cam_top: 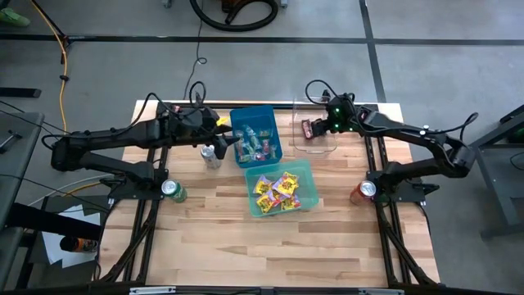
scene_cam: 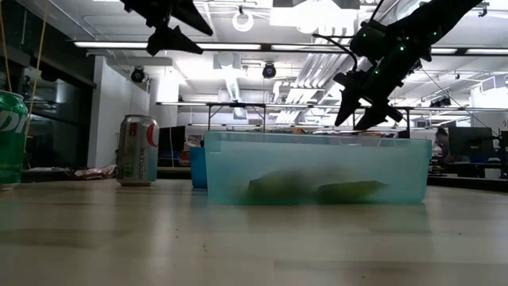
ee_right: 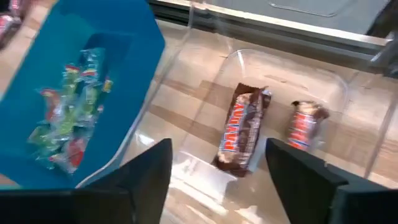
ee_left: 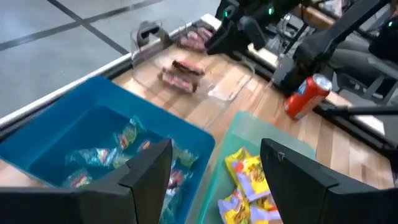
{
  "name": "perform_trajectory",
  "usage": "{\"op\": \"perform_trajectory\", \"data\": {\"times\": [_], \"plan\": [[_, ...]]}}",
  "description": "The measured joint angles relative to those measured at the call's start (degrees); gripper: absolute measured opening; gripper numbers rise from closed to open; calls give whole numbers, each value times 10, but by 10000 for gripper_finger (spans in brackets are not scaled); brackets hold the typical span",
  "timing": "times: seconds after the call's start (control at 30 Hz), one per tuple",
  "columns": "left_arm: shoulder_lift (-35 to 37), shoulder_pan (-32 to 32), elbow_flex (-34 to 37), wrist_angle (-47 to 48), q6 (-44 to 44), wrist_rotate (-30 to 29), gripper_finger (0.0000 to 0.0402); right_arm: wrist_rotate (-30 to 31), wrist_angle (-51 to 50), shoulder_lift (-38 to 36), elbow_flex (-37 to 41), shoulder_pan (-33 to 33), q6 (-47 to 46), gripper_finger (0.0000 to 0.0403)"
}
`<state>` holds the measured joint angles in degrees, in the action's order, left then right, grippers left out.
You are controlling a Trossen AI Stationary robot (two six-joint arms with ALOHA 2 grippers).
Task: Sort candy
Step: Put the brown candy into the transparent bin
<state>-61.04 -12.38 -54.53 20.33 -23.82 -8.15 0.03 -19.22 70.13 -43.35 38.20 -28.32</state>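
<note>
Because each kind of candy gets its own box, the tiny pieces (cam_top: 252, 141) lie in the blue bin (cam_top: 255, 114), the yellow packets (cam_top: 280, 190) in the teal bin (cam_top: 304, 168), and the dark bars (ee_right: 244, 127) in the clear tray (cam_top: 315, 149). Both the left gripper (ee_left: 214, 171) and right gripper (ee_right: 217, 168) hang over the bins with fingers spread, holding nothing.

Candy (cam_top: 277, 191) sorted into blue, teal, clear bins

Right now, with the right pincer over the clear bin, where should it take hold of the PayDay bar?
Probably grip the PayDay bar across its narrow middle, coming straight down. It lies flat in the clear bin, apart from the smaller bar, and the right pincer is open above it, so its long sides look free.
</note>
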Motion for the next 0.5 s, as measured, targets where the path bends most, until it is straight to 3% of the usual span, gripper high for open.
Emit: {"op": "perform_trajectory", "data": {"times": [0.1, 0.2, 0.33, 0.5], "plan": [[-1, -20, -32, 22, 0, -17, 232, -37, 15, -8, 0, 0, -2, 272], [-14, -68, -90, 97, 9, -83, 232, -61, 34, -17, -1, 0, -17, 276], [-50, -184, -148, 235, 14, -127, 232, -71, 51, -26, -1, 0, -40, 277], [-106, -326, -133, 397, -10, -127, 232, -74, 65, -29, -1, 0, -49, 277]]}}
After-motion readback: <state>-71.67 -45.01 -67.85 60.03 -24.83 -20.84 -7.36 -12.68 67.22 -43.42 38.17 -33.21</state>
